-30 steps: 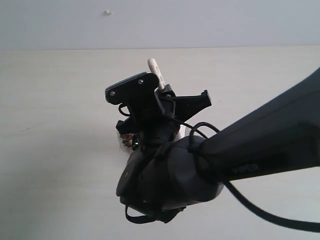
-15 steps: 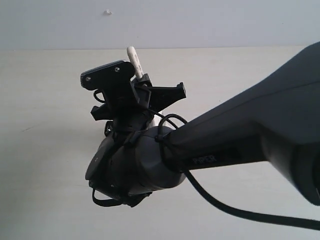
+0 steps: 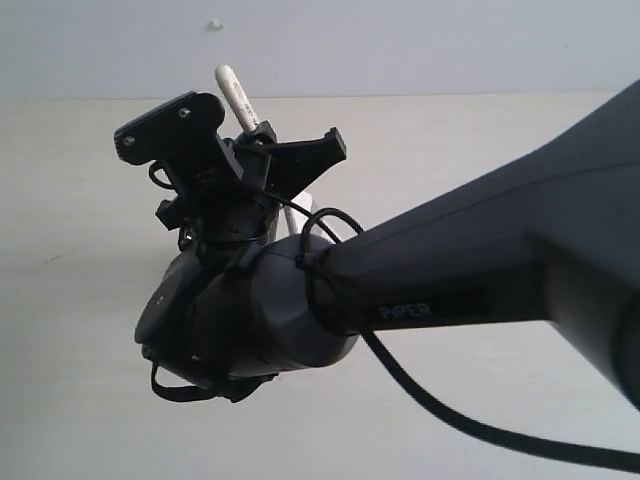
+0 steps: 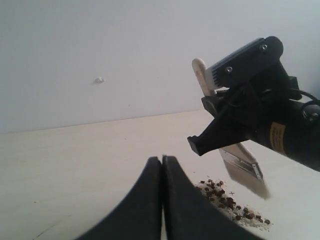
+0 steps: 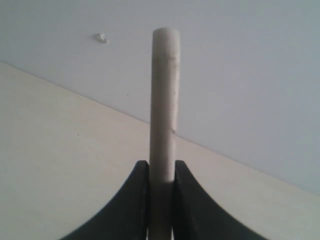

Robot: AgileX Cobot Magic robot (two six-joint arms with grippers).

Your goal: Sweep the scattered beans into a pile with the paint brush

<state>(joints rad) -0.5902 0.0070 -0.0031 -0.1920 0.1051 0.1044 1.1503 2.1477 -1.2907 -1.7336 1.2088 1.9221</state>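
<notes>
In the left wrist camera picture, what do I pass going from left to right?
Small speck on the wall → left gripper, shut → beans. The paint brush overlaps the beans, so it has no clear place.

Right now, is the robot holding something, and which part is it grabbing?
The right gripper grips the paint brush by its wooden handle; the left gripper holds nothing.

The right arm (image 3: 450, 290) reaches in from the right across the middle of the exterior view. Its wrist tips the right hand (image 5: 161, 165) upward, both fingers clamped on the paint brush (image 5: 163, 90) handle. The left hand (image 4: 162, 162) sits well above the table, fingers pressed flat together, holding nothing.
</notes>
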